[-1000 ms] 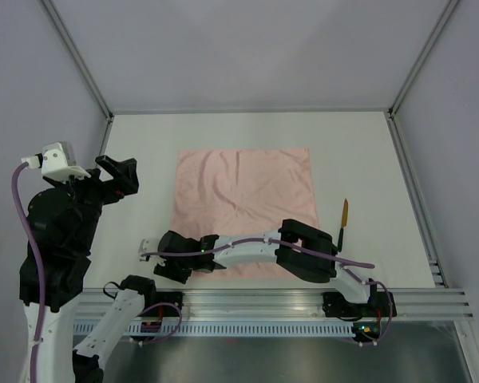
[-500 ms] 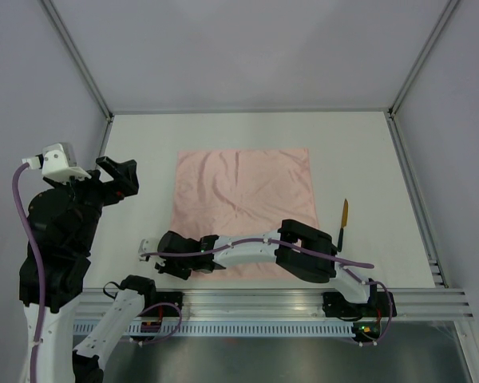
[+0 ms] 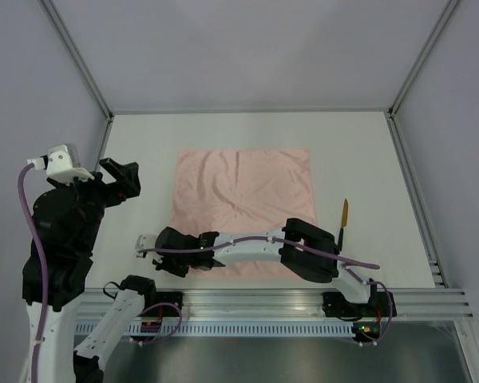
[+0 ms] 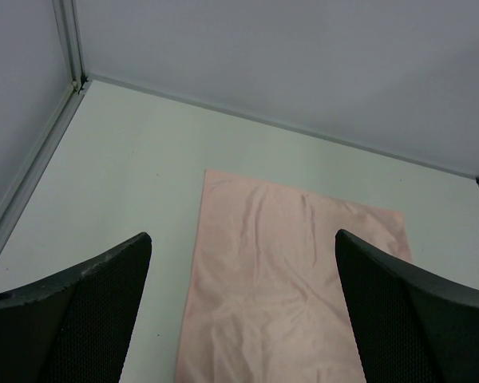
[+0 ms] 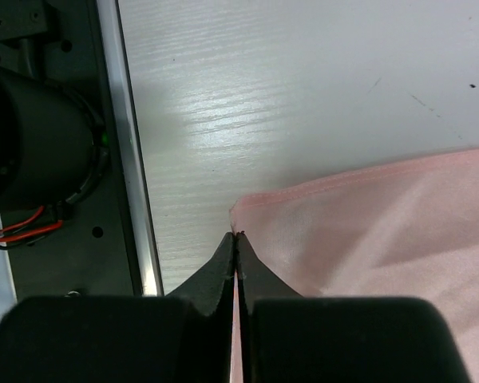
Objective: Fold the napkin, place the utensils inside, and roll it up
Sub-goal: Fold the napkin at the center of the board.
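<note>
Pink napkin (image 3: 241,199) corner pinched; folding can start.
My right gripper (image 5: 236,239) has just closed on its near-left corner; it lies flat on the table (image 3: 144,136). Only that wrist view shows the pinch. Overhead shows the utensil (image 3: 345,214) just right of it, and my left gripper (image 3: 121,177) wide, empty.

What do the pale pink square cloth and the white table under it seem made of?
Pale pink square cloth: probably thin woven fabric, matte; soft creases and a stitched hem show. White table: perhaps painted or laminated wood, slightly shiny; faint grain lines show close up.
</note>
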